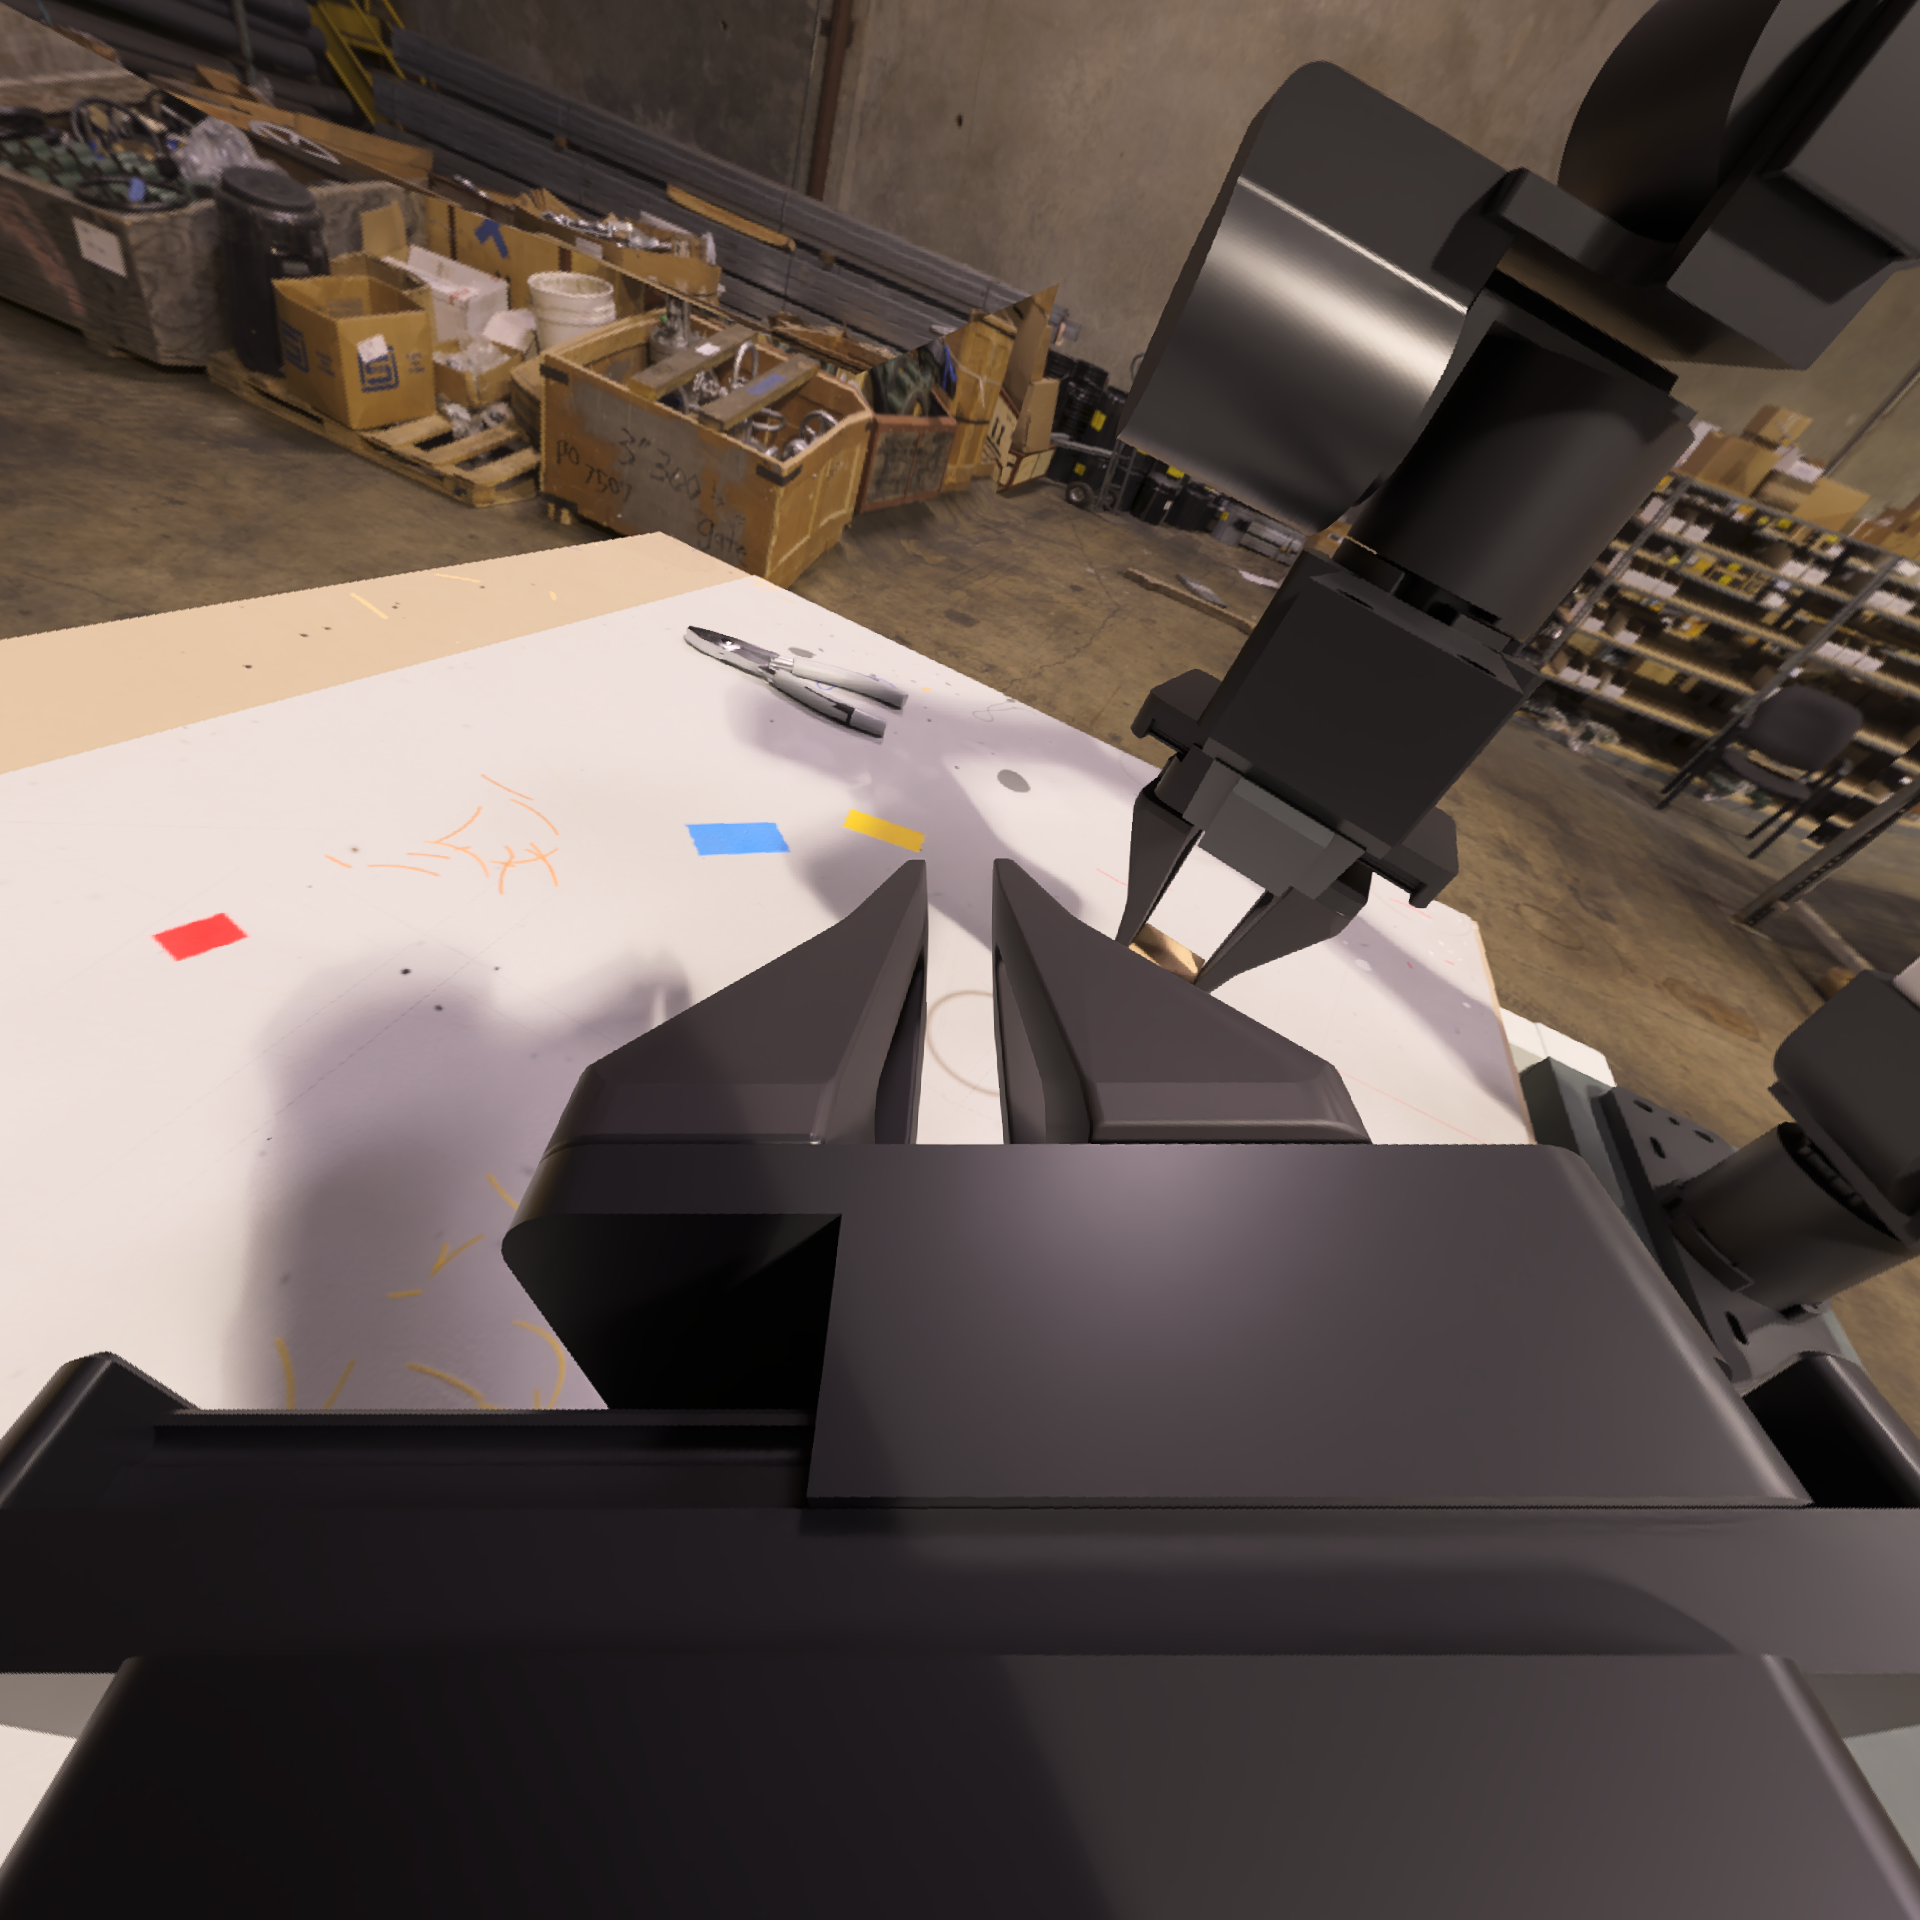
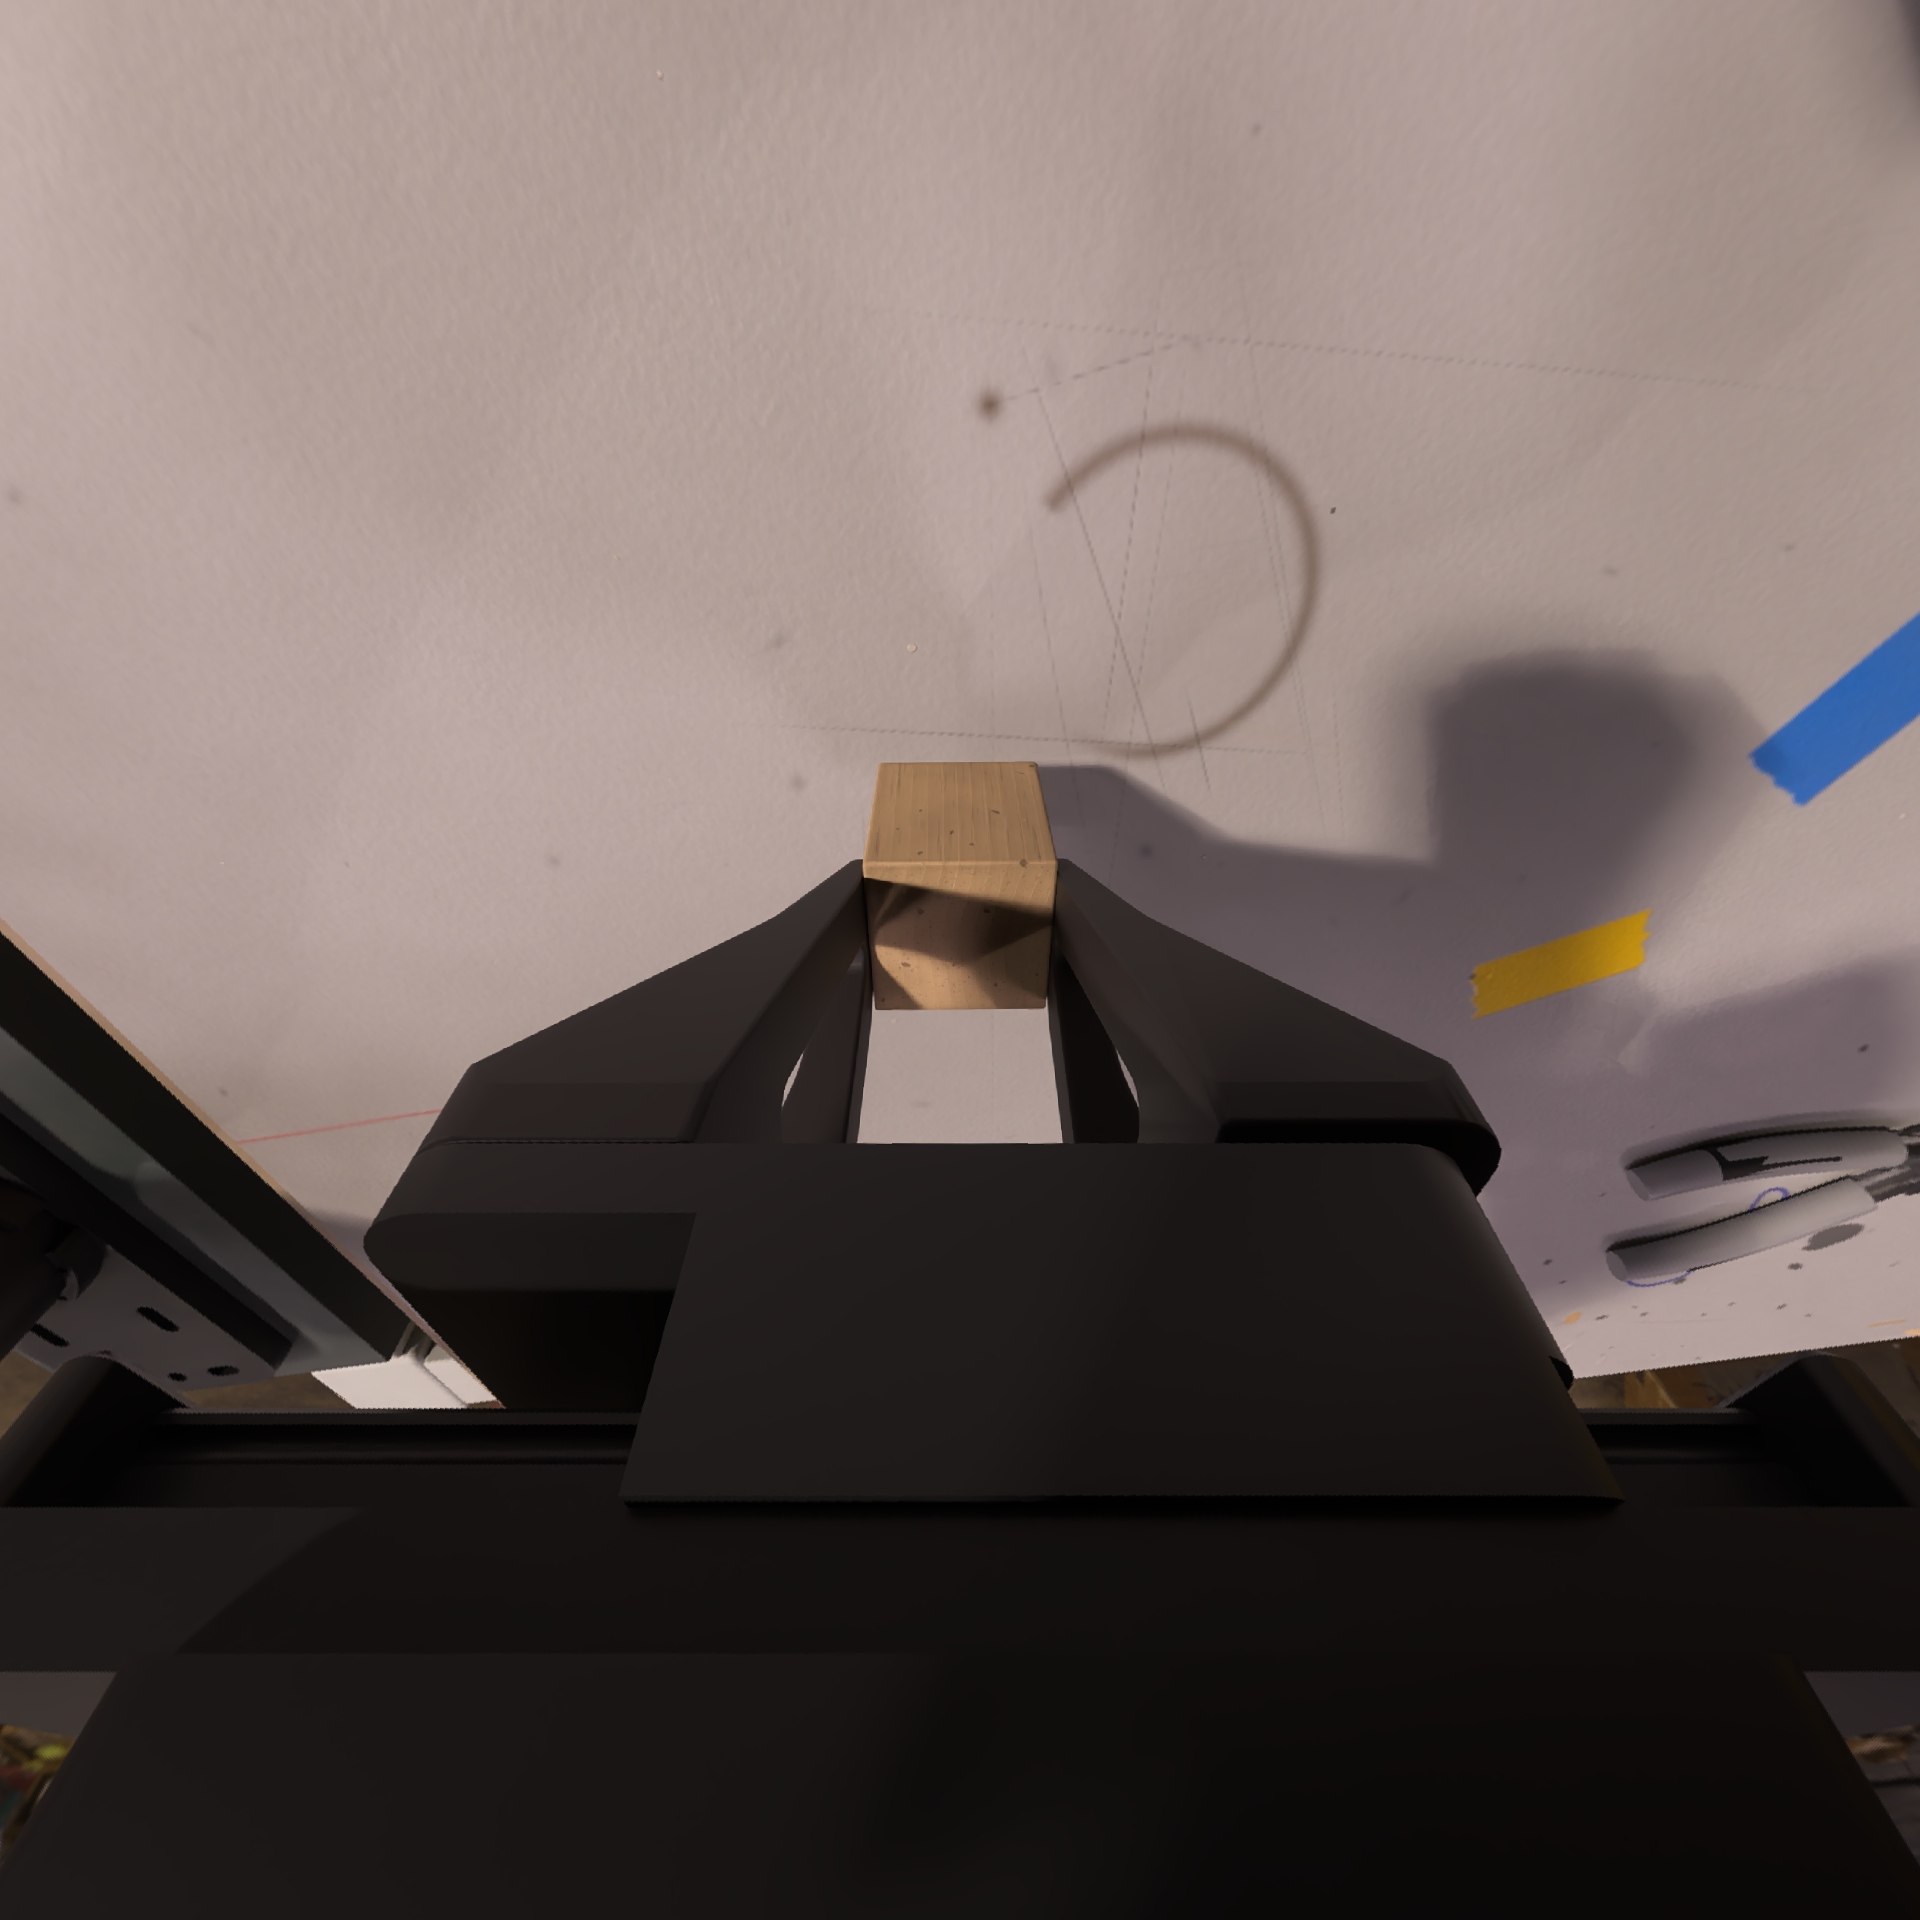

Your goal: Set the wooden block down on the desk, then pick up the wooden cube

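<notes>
Right then, right gripper [image 2: 958, 914] was clenched on the wooden block [image 2: 958, 883], fingers flanking its left and right faces, block sitting right at the fingertips, low over the white desk [image 2: 520, 416]; contact with the surface couldn't be told. Block looked near-cubic, no clear long axis. Left gripper [image 1: 958, 883] was nearly closed, empty, well apart from the right one. Pliers [image 1: 795, 681] lay farther off. Judged: right arm handles the set-down, straight down.
</notes>
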`<action>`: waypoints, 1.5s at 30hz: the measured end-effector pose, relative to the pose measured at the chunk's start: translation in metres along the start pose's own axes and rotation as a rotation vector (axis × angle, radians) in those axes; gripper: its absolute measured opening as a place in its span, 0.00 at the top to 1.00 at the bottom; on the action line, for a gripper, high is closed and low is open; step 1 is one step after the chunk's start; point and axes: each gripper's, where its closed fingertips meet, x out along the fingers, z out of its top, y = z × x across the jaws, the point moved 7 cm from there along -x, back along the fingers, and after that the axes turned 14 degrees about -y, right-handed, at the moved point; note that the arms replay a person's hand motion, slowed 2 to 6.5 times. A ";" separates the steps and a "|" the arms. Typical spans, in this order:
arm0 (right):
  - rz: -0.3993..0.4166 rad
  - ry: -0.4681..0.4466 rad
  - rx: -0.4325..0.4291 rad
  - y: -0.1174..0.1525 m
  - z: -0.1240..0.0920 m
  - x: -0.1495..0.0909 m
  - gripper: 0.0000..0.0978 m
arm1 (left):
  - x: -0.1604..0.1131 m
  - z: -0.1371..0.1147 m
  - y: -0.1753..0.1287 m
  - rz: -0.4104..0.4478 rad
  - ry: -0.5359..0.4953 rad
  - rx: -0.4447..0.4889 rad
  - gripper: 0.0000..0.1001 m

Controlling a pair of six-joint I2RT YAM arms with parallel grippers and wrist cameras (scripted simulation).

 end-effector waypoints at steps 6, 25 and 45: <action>0.027 0.071 -0.035 0.000 0.004 0.018 0.72 | -0.001 -0.004 0.002 0.018 0.028 0.048 0.89; -0.075 -0.306 0.068 -0.001 -0.007 -0.006 0.60 | -0.013 0.026 0.016 0.138 0.062 0.250 0.81; -0.215 -0.622 0.219 0.027 -0.078 -0.017 0.60 | -0.086 0.096 0.113 0.616 0.505 0.426 0.66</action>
